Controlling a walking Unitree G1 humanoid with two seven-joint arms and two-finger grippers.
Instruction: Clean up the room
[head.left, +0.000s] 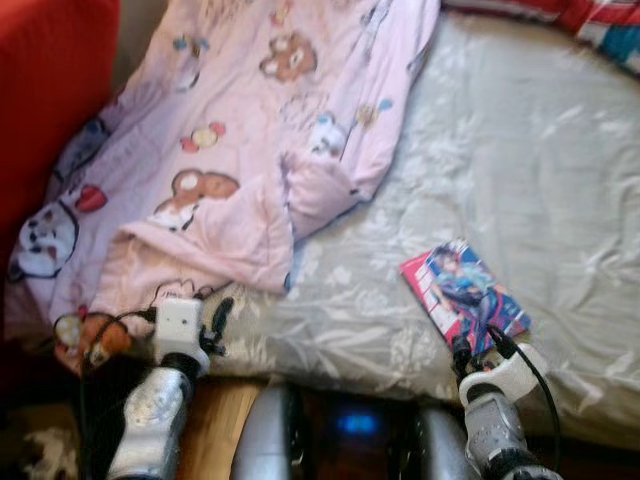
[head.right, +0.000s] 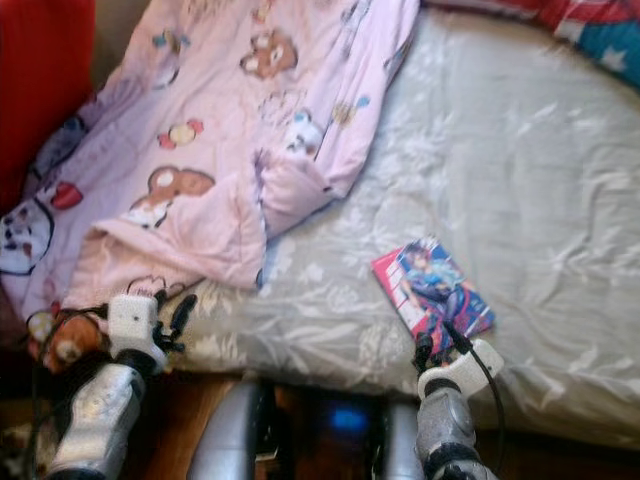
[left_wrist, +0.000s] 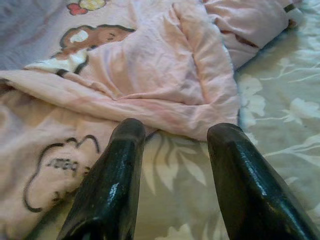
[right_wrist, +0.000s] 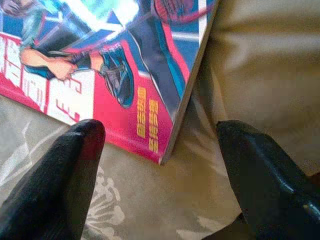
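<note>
Fingers (right_wrist: 85, 165) of the right gripper (right_wrist: 162, 175) spread, straddling the book's (head.left: 465, 295) near corner, which lies diagonally.

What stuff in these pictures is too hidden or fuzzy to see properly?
- Book: its cover words are too blurred in the eye views; the right wrist view cuts its top off.
- Pink blanket: the picture edge cuts off its top.
- Bear printed on the blanket: partly hidden behind the left gripper's cable, near the blanket's edge.

A bedroom in a home, seen from where I stand
Before me lies a bed (head.left: 520, 160) with a pale leaf-patterned cover, a pink quilt (head.left: 250, 130) printed with cartoon bears, and a comic book (head.left: 465, 295) on it
</note>
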